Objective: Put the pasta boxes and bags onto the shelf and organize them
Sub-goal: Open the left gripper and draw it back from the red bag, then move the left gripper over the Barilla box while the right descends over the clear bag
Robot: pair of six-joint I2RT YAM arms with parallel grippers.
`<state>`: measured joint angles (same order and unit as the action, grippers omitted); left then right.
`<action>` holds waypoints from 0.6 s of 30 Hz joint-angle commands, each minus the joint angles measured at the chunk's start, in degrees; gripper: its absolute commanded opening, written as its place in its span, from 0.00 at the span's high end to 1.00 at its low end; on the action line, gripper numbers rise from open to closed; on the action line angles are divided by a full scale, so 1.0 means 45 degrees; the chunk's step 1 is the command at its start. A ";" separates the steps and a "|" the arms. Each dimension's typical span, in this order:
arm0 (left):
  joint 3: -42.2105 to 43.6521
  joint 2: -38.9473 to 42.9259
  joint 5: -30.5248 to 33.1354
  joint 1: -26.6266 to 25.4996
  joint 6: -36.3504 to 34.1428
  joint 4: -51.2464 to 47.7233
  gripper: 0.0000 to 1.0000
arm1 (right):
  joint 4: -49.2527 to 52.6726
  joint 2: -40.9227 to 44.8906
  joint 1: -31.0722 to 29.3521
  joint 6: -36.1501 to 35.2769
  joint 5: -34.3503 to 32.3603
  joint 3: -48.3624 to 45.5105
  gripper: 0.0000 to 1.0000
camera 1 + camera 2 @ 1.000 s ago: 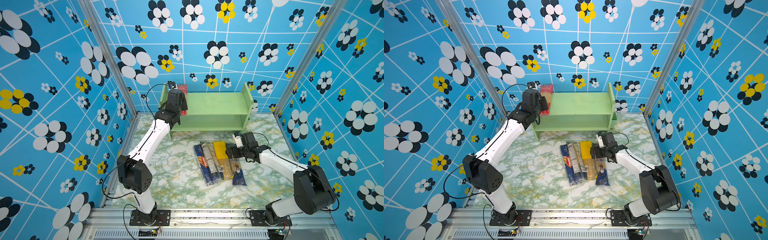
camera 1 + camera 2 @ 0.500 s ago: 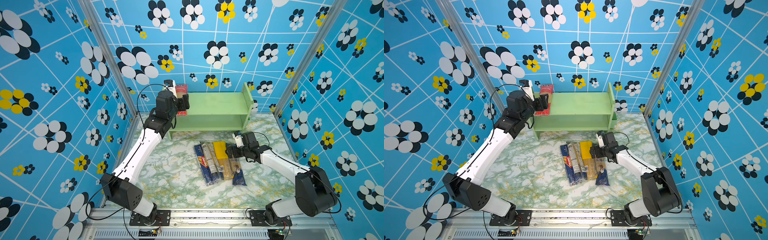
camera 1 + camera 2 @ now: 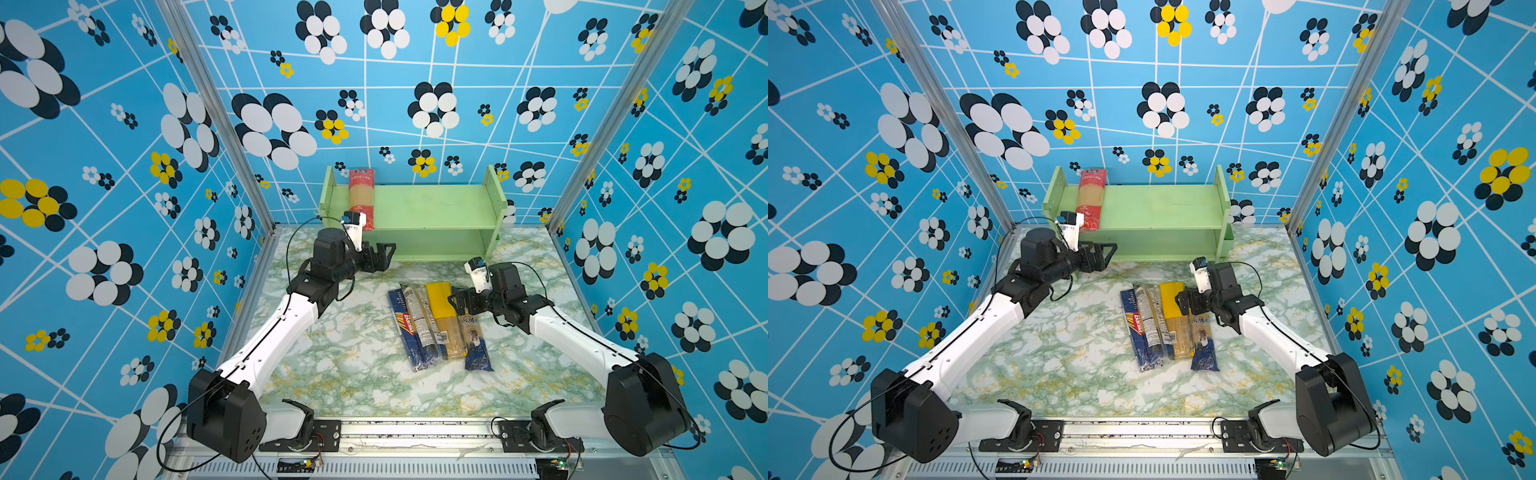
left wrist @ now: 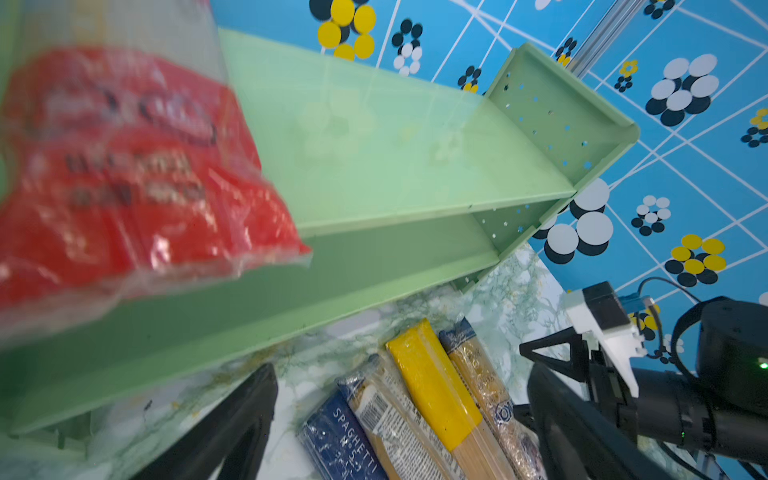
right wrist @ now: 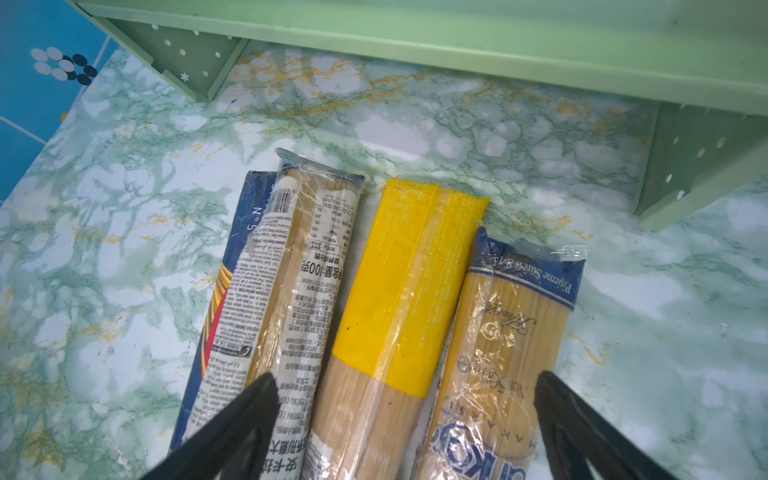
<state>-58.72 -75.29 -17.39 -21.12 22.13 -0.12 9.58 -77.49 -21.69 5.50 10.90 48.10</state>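
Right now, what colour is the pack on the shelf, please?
Red bag, clear middle; shows best in a top view.

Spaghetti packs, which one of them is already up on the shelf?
The red bag: it lies on the top tier of the shelf, at the left end in both top views. The other four packs lie side by side on the table.

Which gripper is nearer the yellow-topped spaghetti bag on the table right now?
Right. The right gripper hangs open just over the yellow-topped bag, at its end nearest the shelf. The left gripper is off at the shelf's front, near the red bag.
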 commanded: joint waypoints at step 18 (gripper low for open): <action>0.5379 0.0117 0.1590 -0.1771 0.3378 0.1642 0.00 | -0.1220 -0.0680 -0.3069 -0.0106 -0.1194 -0.0241 0.02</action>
<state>-35.40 -75.20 -12.64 -29.36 35.16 6.39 5.74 -78.89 -33.04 5.39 8.80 47.31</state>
